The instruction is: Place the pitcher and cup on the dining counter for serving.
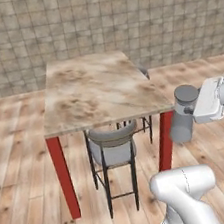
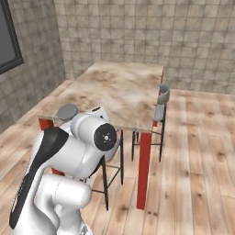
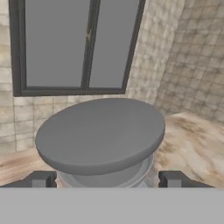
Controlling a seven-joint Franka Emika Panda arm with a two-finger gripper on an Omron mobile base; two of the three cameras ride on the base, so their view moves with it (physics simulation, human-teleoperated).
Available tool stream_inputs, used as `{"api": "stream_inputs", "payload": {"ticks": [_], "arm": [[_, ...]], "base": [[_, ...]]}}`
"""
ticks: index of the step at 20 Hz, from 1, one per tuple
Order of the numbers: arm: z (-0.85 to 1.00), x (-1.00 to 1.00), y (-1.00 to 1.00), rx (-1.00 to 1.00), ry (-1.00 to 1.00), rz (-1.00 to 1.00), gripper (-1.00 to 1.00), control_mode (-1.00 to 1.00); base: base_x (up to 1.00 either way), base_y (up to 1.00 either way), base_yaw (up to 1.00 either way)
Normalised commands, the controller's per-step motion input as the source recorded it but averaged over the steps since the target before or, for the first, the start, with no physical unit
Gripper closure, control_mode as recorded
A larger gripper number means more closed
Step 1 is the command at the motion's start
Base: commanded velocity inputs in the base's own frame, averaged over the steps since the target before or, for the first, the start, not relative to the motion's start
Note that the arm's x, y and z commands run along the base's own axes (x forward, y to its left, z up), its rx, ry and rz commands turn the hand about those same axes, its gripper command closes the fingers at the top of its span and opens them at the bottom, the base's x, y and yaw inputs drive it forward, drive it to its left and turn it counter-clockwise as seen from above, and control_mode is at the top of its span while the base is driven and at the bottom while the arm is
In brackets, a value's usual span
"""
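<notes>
Left base view: the dining counter (image 1: 88, 89), a rectangular slab of beige-brown marbled stone on red legs, stands against a tiled wall (image 1: 96, 20) on a plank floor (image 1: 23, 187), its top bare. Under its near edge sits a stool (image 1: 111, 149) with a round grey seat and thin dark legs; a second stool (image 2: 160, 103) shows along the counter's right side in the right base view. Just right of the counter's near right corner, off its top and held in the air, is the pitcher (image 1: 182, 114), plain grey, wider at the base, narrower at the neck, capped by a flat round top. The gripper (image 3: 107, 180) stands wide with a dark finger (image 3: 37, 179) at each side of the pitcher's neck just below that cap; whether the pads press the neck I cannot tell. In the hand view a dark-framed window (image 3: 70, 46) lies beyond the pitcher, and the counter's marbled top to the right.
</notes>
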Motion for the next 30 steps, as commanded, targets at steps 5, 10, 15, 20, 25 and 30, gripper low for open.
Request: {"api": "stream_inputs", "payload": {"ticks": [5, 10, 15, 20, 25, 30], "arm": [[0.00, 0.00, 0.00, 0.00, 0.00, 0.00, 1.00, 1.00], [0.00, 0.00, 0.00, 0.00, 0.00, 0.00, 1.00, 1.00], [0.00, 0.19, 0.00, 0.00, 0.01, 0.04, 1.00, -1.00], [0.00, 0.64, 0.04, 0.00, 0.04, 0.10, 1.00, -1.00], [0.00, 0.67, 0.00, 0.00, 0.04, 0.10, 1.00, -1.00], [0.00, 0.69, 0.02, 0.00, 0.00, 0.07, 1.00, -1.00]], "base": [[0.74, 0.00, 0.05], [0.50, 0.00, 0.10], [0.20, 0.00, 0.07], [0.00, 0.00, 0.00], [0.00, 0.00, 0.00], [0.00, 0.00, 0.00]]}}
